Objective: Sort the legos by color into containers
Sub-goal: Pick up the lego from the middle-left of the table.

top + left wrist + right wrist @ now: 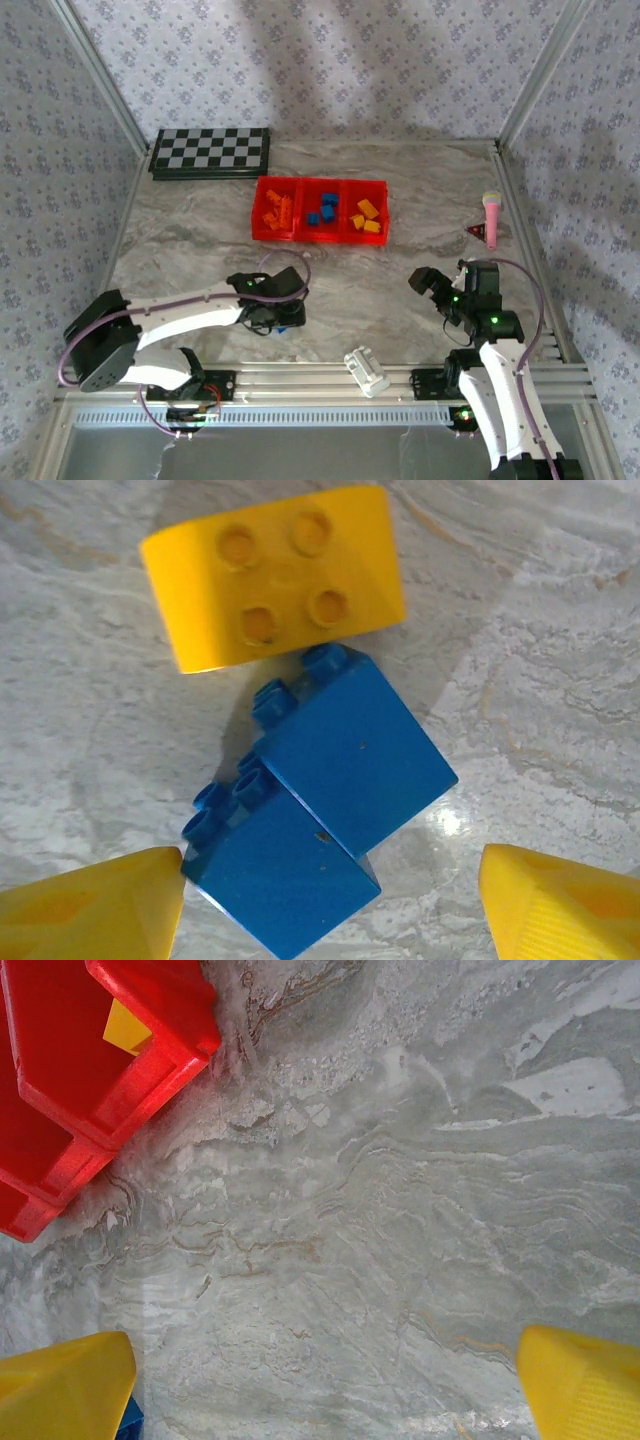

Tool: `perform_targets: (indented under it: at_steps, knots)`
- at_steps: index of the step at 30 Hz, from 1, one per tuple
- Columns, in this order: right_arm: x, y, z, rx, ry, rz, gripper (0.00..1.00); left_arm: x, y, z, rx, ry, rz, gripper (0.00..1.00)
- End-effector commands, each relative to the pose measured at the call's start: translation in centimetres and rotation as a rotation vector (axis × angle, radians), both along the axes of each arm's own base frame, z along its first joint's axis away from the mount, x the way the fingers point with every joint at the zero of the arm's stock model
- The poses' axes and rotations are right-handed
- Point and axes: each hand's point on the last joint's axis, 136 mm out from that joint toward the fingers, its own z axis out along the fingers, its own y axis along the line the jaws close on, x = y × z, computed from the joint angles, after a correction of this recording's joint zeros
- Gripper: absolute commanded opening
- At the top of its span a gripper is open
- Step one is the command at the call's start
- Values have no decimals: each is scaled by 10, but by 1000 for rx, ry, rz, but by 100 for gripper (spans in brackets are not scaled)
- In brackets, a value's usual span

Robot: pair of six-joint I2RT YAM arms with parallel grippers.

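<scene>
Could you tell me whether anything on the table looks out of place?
Yes: one yellow curved plastic brick and two blue plastic bricks, tipped on their sides, lie loose on the marble-patterned table outside the red plastic bins. A white ribbed cylinder lies askew at the table's near edge.

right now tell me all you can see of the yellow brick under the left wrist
The yellow brick is glossy plastic, with curved edges and four round studs or sockets in a square on its upward face. It lies loose on the grey marbled table, not gripped. Its near edge appears to meet the studs of a blue brick.
</scene>
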Motion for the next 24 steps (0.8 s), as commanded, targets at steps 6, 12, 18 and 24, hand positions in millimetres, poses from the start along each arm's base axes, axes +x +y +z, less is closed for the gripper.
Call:
perform_targets:
  at_steps: [6, 12, 18, 24]
  knots:
    - [-3, 0, -3, -7, 12, -2, 100, -9, 29, -15, 179, 55, 6, 77]
    - [-2, 0, -3, -3, 12, -1, 100, -12, 39, -22, 192, 71, 1, 77]
    - [-5, 0, -5, -6, 21, 2, 100, -12, 58, -29, 182, 86, 52, 75]
    - [-4, 0, -5, -5, 16, 0, 100, -12, 71, -30, 126, 71, 100, 75]
